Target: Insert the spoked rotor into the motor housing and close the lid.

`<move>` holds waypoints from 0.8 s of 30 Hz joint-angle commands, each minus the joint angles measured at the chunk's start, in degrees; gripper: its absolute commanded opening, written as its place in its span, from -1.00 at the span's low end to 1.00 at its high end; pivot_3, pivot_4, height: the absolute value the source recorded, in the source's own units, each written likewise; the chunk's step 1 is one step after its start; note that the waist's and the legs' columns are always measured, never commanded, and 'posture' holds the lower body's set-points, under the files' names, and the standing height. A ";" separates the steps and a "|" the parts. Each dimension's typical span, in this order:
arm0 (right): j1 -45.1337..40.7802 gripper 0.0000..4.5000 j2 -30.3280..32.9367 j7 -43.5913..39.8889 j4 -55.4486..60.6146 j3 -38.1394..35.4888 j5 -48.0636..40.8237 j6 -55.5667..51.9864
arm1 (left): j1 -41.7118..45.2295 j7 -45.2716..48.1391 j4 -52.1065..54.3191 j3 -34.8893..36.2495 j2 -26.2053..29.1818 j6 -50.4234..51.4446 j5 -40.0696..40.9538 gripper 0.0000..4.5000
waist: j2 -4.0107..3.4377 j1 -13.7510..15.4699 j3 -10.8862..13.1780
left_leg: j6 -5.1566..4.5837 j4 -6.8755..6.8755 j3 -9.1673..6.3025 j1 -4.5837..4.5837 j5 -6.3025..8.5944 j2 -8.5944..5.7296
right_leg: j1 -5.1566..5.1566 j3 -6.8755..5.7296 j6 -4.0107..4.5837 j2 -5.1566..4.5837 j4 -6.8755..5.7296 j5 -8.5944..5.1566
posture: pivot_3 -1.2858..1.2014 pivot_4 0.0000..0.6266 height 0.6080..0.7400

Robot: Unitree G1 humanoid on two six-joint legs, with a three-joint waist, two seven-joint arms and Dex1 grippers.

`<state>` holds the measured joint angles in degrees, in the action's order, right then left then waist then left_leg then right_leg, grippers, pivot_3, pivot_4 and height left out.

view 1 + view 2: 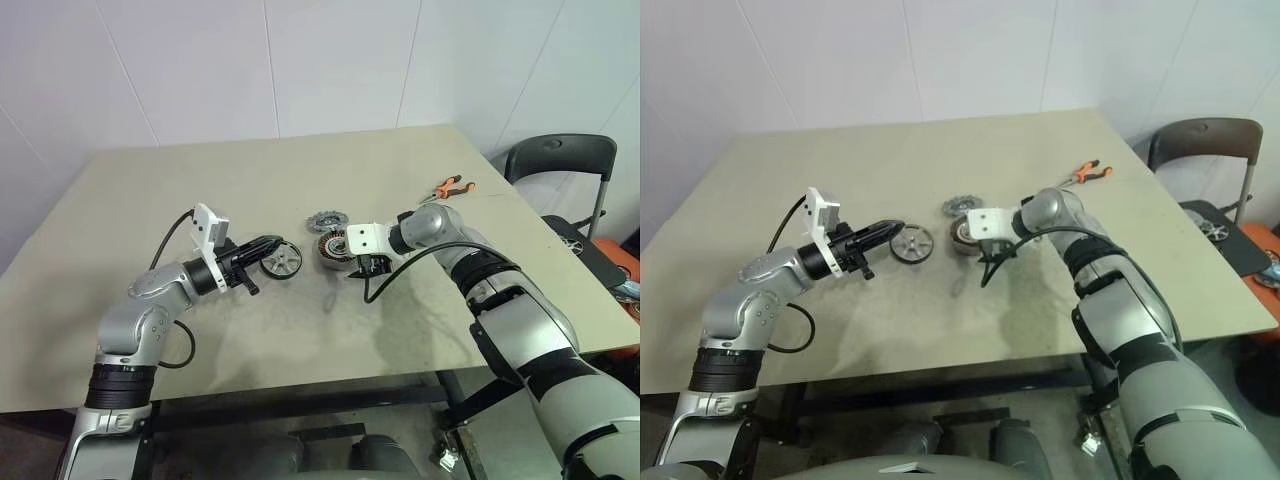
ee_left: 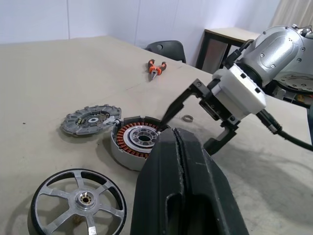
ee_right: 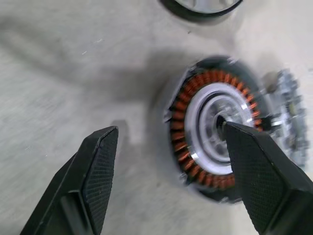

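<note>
At centre frame we see the housing (image 1: 334,248) just left of our right gripper (image 1: 366,266), jaws apart; left gripper (image 1: 268,243), jaws together, beside the rotor (image 1: 282,261).

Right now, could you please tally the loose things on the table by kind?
Motor parts: 3 (rotor, housing, lid)
Pliers: 1
Small metal ring: 1
Total: 5
</note>
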<state>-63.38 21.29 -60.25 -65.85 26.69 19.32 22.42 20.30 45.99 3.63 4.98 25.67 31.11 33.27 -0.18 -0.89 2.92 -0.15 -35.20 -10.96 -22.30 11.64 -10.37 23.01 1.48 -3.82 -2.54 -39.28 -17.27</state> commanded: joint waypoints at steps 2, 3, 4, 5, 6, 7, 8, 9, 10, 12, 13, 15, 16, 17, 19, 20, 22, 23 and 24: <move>-2.57 0.99 -0.44 1.81 -1.38 -1.24 0.70 0.84 | 0.08 -0.21 2.45 1.13 0.06 -0.05 1.10 -1.00 | 0.00 0.06 0.00 | 0.00 0.00 0.00 0.00 0.00 0.00 | 0.00 0.00 0.00 0.00 0.00 0.00 | 0.03 -1.00 1.00; -2.60 0.99 -0.55 1.15 -1.54 -1.34 0.62 0.57 | -0.03 -0.23 2.53 1.13 0.05 -0.01 1.11 -1.00 | 0.00 0.04 0.00 | 0.01 0.01 0.00 0.00 0.00 0.00 | 0.00 0.00 0.00 0.00 0.00 0.00 | 0.03 -1.00 1.00; -2.62 0.99 -0.62 0.54 -1.64 -1.41 0.56 0.35 | -0.11 -0.23 2.58 1.12 0.04 0.00 1.11 -1.00 | 0.00 0.03 0.00 | 0.01 0.01 0.00 0.00 0.00 0.00 | 0.00 0.00 0.00 0.00 0.00 0.00 | 0.03 -1.00 1.00; -2.56 0.99 -0.67 0.28 -1.67 -1.41 0.57 0.38 | -0.23 -0.25 2.61 1.13 0.02 0.02 1.11 -1.00 | 0.00 0.02 0.00 | 0.01 0.01 0.01 0.00 0.00 0.00 | 0.00 0.01 0.00 0.00 0.00 0.00 | 0.03 -1.00 1.00; -2.53 0.99 -0.73 0.45 -1.72 -1.37 0.71 0.29 | -0.34 -0.30 2.70 1.10 -0.03 0.06 1.12 -1.00 | 0.00 0.01 0.00 | 0.01 0.01 0.01 0.00 -0.01 0.00 | 0.00 0.01 0.00 0.00 0.00 0.00 | 0.03 -1.00 1.00; -2.49 0.99 -0.79 0.52 -1.81 -1.32 0.85 -0.01 | -0.46 -0.38 2.81 1.07 -0.10 0.07 1.12 -1.00 | 0.00 -0.01 0.00 | 0.01 0.01 0.01 0.00 -0.01 0.00 | 0.00 0.01 0.00 0.00 0.00 0.00 | 0.03 -1.00 1.00; -2.44 0.99 -0.82 0.35 -1.87 -1.23 0.95 -0.18 | -0.58 -0.47 2.94 1.03 -0.18 0.12 1.13 -1.00 | 0.00 -0.07 0.00 | 0.01 0.01 0.01 0.00 -0.01 0.00 | 0.00 0.01 0.00 0.00 -0.01 0.00 | 0.03 -1.00 1.00; -2.38 0.99 -0.83 0.20 -1.89 -1.09 1.11 -0.23 | -0.68 -0.54 3.05 0.99 -0.25 0.13 1.10 -1.00 | 0.00 -0.11 0.00 | 0.01 0.00 0.02 0.00 -0.01 0.00 | 0.00 0.02 0.00 0.00 -0.02 0.00 | 0.03 -1.00 1.00; -2.30 0.99 -0.82 0.00 -1.87 -0.99 1.23 -0.26 | -0.79 -0.62 3.19 0.98 -0.34 0.16 1.09 -1.00 | 0.00 -0.11 0.00 | 0.01 0.01 0.02 0.00 -0.01 0.00 | 0.01 0.03 0.00 0.00 -0.02 0.00 | 0.03 -1.00 1.00; -2.10 0.99 -0.86 -0.40 -1.66 -1.23 1.04 0.12 | -1.04 -0.82 3.50 0.97 -0.55 0.23 1.08 -1.00 | 0.00 -0.13 0.00 | 0.01 0.01 0.02 0.00 -0.01 0.00 | 0.02 0.03 0.00 0.00 -0.04 0.00 | 0.03 -1.00 1.00; -2.03 0.99 -0.95 -0.67 -1.55 -1.49 0.78 0.23 | -1.15 -0.90 3.60 0.98 -0.63 0.25 1.07 -1.00 | 0.00 -0.13 0.00 | 0.01 0.01 0.03 0.00 -0.01 0.00 | 0.02 0.03 0.00 0.00 -0.04 0.00 | 0.03 -1.00 1.00; -2.01 0.73 -1.09 -1.51 -1.45 -1.75 0.46 0.43 | -1.29 -0.99 3.67 1.03 -0.76 0.23 1.01 -1.00 | 0.00 -0.11 0.00 | 0.01 0.00 0.03 0.00 -0.01 0.00 | 0.02 0.03 0.00 0.01 -0.05 0.00 | 0.03 -1.00 1.00; -2.08 0.59 -1.13 -0.89 -1.54 -1.53 0.90 0.58 | -1.32 -1.06 3.69 1.06 -0.82 0.22 0.97 -1.00 | 0.00 -0.09 0.00 | 0.01 0.00 0.03 0.00 -0.01 0.00 | 0.02 0.04 0.00 0.01 -0.05 0.00 | 0.03 -1.00 1.00; -2.18 0.43 -1.17 0.50 -1.65 -1.30 1.48 0.80 | -1.36 -1.18 3.79 1.07 -0.93 0.23 0.94 -1.00 | 0.00 -0.09 0.00 | 0.01 0.00 0.03 0.00 -0.01 0.00 | 0.02 0.03 0.01 0.01 -0.06 0.00 | 0.03 -1.00 1.00; -2.53 0.30 -1.60 2.22 -2.11 -1.55 1.76 -0.38 | -1.41 -1.54 4.36 0.91 -1.30 0.32 1.01 -1.00 | 0.00 -0.09 0.00 | 0.02 0.00 0.03 0.00 -0.01 0.00 | 0.02 0.03 0.01 0.01 -0.07 0.01 | 0.03 -1.00 1.00; -2.61 0.30 -1.74 2.60 -2.20 -1.73 1.74 -0.62 | -1.48 -1.69 4.68 0.80 -1.49 0.37 1.04 -1.00 | 0.00 -0.07 0.00 | 0.02 0.00 0.03 0.00 -0.01 0.00 | 0.03 0.03 0.01 0.01 -0.07 0.01 | 0.03 -1.00 1.00; -2.62 0.30 -1.83 3.29 -2.22 -1.86 1.80 -0.61 | -1.69 -1.88 5.16 0.57 -1.79 0.42 0.96 -1.00 | 0.00 -0.07 0.00 | 0.03 0.00 0.03 0.00 -0.02 0.00 | 0.03 0.03 0.02 0.01 -0.07 0.01 | 0.03 -1.00 1.00; -2.46 0.30 -1.78 3.31 -2.14 -1.81 1.84 -0.40 | -1.77 -1.90 5.28 0.54 -1.90 0.47 0.95 -1.00 | 0.00 -0.06 0.00 | 0.03 0.00 0.03 0.00 -0.02 0.00 | 0.03 0.04 0.02 0.01 -0.07 0.01 | 0.03 -1.00 1.00; -2.28 0.23 -1.72 3.17 -2.03 -1.79 1.80 -0.21 | -1.80 -1.91 5.34 0.54 -1.97 0.52 0.92 -1.00 | 0.00 -0.06 0.00 | 0.03 0.00 0.03 0.00 -0.02 0.01 | 0.03 0.04 0.02 0.01 -0.07 0.01 | 0.03 -1.00 1.00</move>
<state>-63.72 19.58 -57.62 -68.21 26.26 21.31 21.68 18.29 44.18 6.99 5.18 23.52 32.05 33.28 -0.18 -0.95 2.92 -0.12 -35.20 -10.93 -22.29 11.61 -10.36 23.05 1.52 -3.80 -2.53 -39.35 -17.26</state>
